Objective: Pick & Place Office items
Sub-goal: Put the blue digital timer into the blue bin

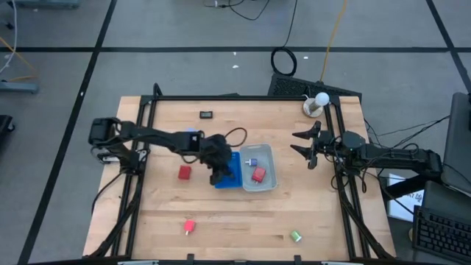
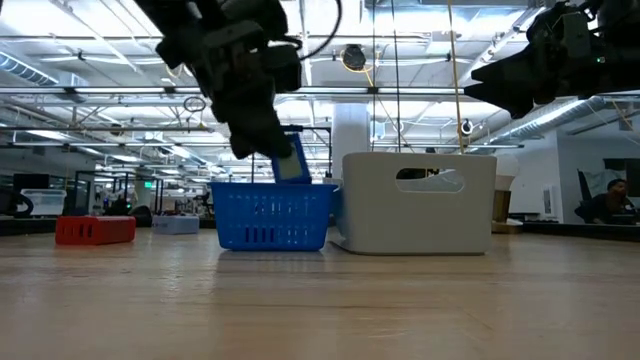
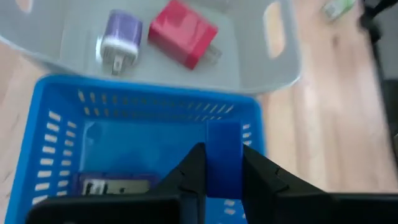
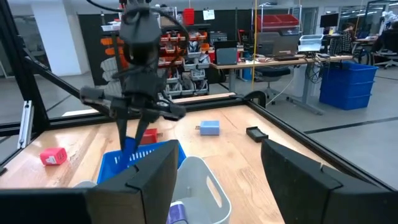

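My left gripper [image 3: 222,163] is shut on a dark blue flat rectangle [image 3: 222,149] above the blue ribbed tray [image 1: 229,179]. The low view shows the piece [image 2: 292,166] just over the tray's rim [image 2: 270,188]. Another dark blue flat piece [image 3: 115,185] lies on that tray's floor. The clear tray [image 1: 269,184] beside it holds a red block [image 1: 258,174] and a purple block [image 3: 118,38]. Loose on the table lie a red block [image 1: 184,172], a second red one [image 1: 189,227], a green one [image 1: 295,236] and a black rectangle [image 1: 206,114]. My right gripper [image 1: 303,144] waits open at the table's right edge. My left gripper pinches the dark blue rectangle between its two fingers, near the piece's upper end [image 3: 222,177]. The fingers slant down from the table's left side. The piece sticks out past the fingertips [image 3: 194,160], tilted, its free end [image 2: 296,176] over the blue tray's inside.
A pale blue block [image 4: 210,127] lies on the far part of the table, behind the left arm. A white round object [image 1: 316,103] sits at the far right corner. A black frame [image 1: 147,140] runs along the table's edges. Bare wood [image 1: 235,221] lies toward the near edge.
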Tool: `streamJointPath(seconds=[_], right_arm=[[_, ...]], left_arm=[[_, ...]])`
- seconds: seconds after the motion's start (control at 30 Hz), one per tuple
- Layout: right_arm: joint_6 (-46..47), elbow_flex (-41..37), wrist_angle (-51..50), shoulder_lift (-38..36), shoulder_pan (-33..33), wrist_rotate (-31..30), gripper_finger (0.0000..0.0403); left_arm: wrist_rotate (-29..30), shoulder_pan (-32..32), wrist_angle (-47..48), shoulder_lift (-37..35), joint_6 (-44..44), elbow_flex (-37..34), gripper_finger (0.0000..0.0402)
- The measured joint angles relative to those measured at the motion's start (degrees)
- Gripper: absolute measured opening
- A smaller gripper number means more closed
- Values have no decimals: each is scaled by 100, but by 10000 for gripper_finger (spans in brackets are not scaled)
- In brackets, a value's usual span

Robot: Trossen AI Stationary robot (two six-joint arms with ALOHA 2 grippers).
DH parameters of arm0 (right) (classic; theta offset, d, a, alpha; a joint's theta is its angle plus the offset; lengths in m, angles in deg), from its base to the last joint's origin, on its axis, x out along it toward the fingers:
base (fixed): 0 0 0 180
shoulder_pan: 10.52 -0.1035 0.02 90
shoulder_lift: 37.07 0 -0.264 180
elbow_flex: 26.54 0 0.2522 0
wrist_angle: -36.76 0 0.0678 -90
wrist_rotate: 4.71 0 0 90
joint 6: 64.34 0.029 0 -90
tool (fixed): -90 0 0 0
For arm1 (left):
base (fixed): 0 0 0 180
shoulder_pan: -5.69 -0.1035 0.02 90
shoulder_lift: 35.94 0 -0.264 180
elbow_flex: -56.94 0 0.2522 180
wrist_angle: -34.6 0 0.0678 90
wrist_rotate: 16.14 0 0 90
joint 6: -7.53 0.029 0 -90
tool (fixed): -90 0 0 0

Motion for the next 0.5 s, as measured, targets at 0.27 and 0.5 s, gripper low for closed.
streamJointPath(seconds=[0.27, 0.5], right_arm=[[0, 0, -20, 0, 0, 0, 221], [0, 0, -22, 0, 0, 0, 221]], left_arm=[[-10, -113, 55, 541, 326, 196, 58], [207, -174, 27, 598, 407, 196, 71]])
